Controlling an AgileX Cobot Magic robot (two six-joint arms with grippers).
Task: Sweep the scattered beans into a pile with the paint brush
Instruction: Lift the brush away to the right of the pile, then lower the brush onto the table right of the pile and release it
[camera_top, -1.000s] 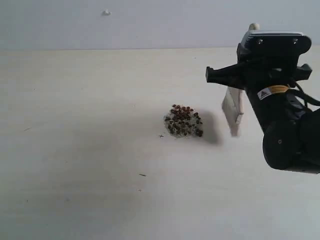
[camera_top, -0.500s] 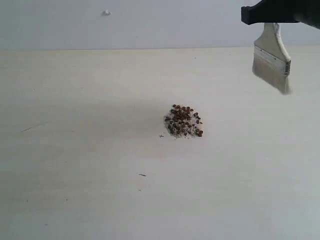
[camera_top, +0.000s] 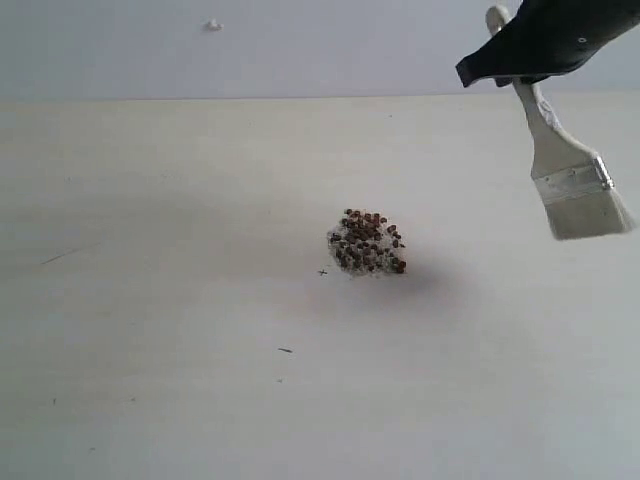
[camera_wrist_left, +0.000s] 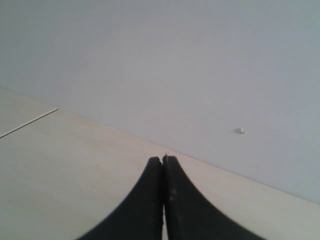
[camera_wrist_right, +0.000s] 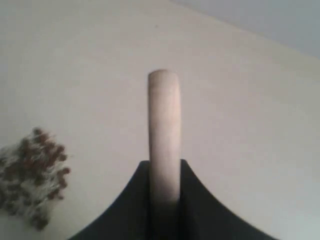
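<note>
Right gripper (camera_top: 500, 62): I see its jaws clamped on the handle of the paint brush (camera_top: 560, 165), with the rounded handle end poking out past the fingers.
Brush attitude: it hangs from the right gripper, tilted, with the silver ferrule (camera_top: 572, 183) and whitish bristles (camera_top: 590, 218) at the lower end, slanting away from the gripper on the side far from the beans.
Pile (camera_top: 367, 242): one small mound of reddish-brown beans and pale grit on the table (camera_top: 200, 300), well apart from the bristles, lower than the right gripper and off toward my left arm's side.
Right wrist view: the handle (camera_wrist_right: 164, 120) runs straight out between the jaws, with the mound (camera_wrist_right: 32, 175) off to one side.
Left gripper (camera_wrist_left: 163, 162): jaws pressed together, nothing between them, with only table and wall ahead.
</note>
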